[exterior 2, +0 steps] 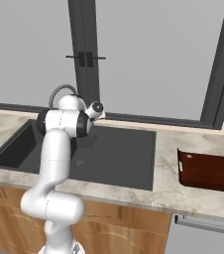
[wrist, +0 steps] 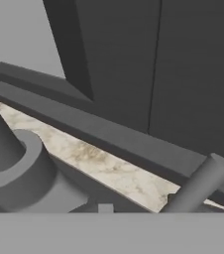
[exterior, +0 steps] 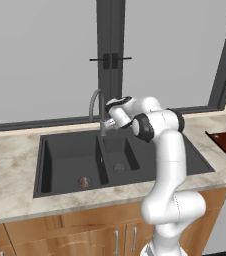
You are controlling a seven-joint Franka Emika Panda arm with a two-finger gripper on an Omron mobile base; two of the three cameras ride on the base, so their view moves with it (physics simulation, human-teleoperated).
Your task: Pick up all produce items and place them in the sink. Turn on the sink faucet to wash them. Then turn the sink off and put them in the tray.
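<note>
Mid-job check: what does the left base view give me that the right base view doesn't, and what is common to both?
Left base view: the floor of the large basin of the sink, with a small brownish-orange produce item lying on it.
Right base view: more of the tray, with part of its inside, on the counter to the right of the sink and apart from it.
Both: the faucet, the arm reaching toward the faucet's base, the sink, part of the tray and the window.
</note>
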